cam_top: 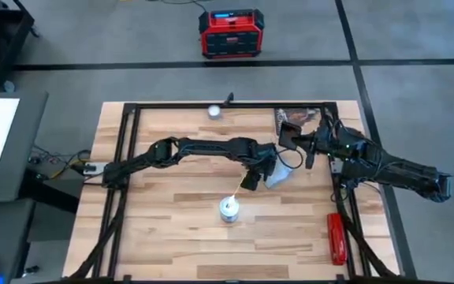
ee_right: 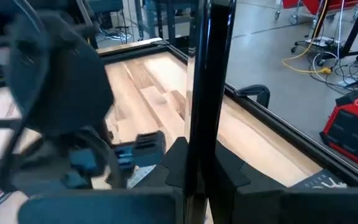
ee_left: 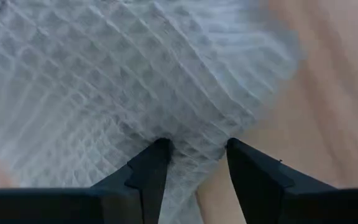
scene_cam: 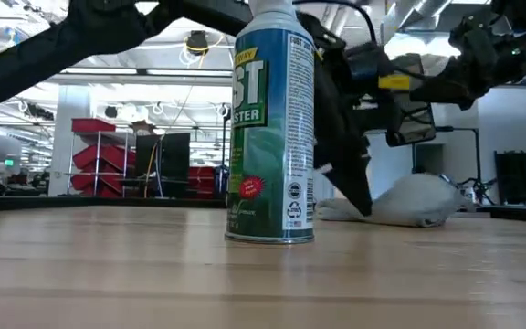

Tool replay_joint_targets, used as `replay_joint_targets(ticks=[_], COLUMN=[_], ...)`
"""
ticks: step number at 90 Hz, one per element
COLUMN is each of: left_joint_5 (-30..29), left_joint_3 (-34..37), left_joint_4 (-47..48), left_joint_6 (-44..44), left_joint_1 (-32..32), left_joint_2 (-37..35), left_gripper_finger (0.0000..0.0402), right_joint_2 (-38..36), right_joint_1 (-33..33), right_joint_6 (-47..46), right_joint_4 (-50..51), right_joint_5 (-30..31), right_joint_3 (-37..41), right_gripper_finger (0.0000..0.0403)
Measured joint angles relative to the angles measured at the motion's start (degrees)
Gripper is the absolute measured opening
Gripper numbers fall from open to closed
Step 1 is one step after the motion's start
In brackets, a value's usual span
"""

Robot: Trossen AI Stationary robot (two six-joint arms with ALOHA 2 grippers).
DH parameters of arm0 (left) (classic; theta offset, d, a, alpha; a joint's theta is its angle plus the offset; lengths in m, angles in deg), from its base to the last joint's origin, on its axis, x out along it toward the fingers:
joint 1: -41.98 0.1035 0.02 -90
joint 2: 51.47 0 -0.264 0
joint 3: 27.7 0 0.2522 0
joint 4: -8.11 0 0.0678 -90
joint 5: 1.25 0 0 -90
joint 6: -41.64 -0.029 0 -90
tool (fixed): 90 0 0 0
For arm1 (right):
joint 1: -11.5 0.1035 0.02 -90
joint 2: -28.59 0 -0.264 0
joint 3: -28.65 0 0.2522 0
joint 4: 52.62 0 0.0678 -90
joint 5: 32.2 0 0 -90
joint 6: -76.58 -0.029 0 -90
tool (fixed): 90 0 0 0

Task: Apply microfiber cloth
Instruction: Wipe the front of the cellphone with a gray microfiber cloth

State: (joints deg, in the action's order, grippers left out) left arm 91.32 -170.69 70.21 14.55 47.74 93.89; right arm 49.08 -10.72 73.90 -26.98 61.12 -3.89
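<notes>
Left gripper (ee_left: pixel 194 155): fingers partly open, tips pressed into the microfiber cloth (ee_left: pixel 117 81), likely gathering a fold to lift.
Microfiber cloth: bunched on the table right of centre, just beside the phone.
Right gripper (cam_top: pixel 309 148): clamped on the thin black phone (ee_right: pixel 201 93), held edge-up off the table, presumably presenting it for wiping.
Spray can (scene_cam: pixel 272 123): upright, near centre.
Surface: pale wood planks (cam_top: pixel 172 229), black frame.
Room: open workshop, red shelving (scene_cam: pixel 103 155).

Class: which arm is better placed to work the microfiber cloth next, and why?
Probably left. Its claw is open, down on the microfiber cloth, fingers astride a fold. The right claw is shut on the phone, held above the table.
</notes>
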Motion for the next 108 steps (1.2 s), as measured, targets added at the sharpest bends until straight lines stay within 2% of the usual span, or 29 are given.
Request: replay_joint_targets(ticks=[7,14,19,26,31,54,87,108], left_joint_5=[-0.9,-5.4,-8.0,-8.9,-9.4,-11.5,-16.9,-17.2], left_joint_3=[-0.2,-0.3,-0.3,-0.2,-0.2,0.4,0.3,0.2], left_joint_4=[-1.3,-2.6,-3.3,-3.9,-4.7,-3.2,-4.4,-5.4], left_joint_6=[0.0,0.8,0.3,-0.3,-0.3,0.6,3.4,5.1], left_joint_1=[0.2,0.2,0.1,0.2,0.2,-0.4,-3.2,-3.5], left_joint_2=[1.7,2.5,3.3,3.3,3.2,-0.8,-11.5,-16.8], left_gripper_finger=[0.0144,0.0127,0.0098,0.0033,0.0015,0.0002,0.0,0.0], right_joint_2=[0.0,0.0,0.0,0.0,0.0,0.0,-1.1,-0.8], right_joint_1=[0.0,0.0,0.0,0.0,0.0,0.0,0.0,0.1], right_joint_6=[0.0,0.0,-0.1,-0.2,-0.3,-0.1,1.1,0.8], right_joint_4=[0.2,0.4,0.4,0.7,1.0,1.1,-0.9,-5.1], right_joint_5=[-0.1,-0.2,-0.2,-0.2,-0.2,0.3,1.2,1.2], right_joint_3=[0.0,0.0,0.0,0.0,0.0,0.0,0.0,0.0], right_gripper_finger=[0.0014,0.0014,0.0014,0.0014,0.0014,0.0014,0.0014,0.0014])
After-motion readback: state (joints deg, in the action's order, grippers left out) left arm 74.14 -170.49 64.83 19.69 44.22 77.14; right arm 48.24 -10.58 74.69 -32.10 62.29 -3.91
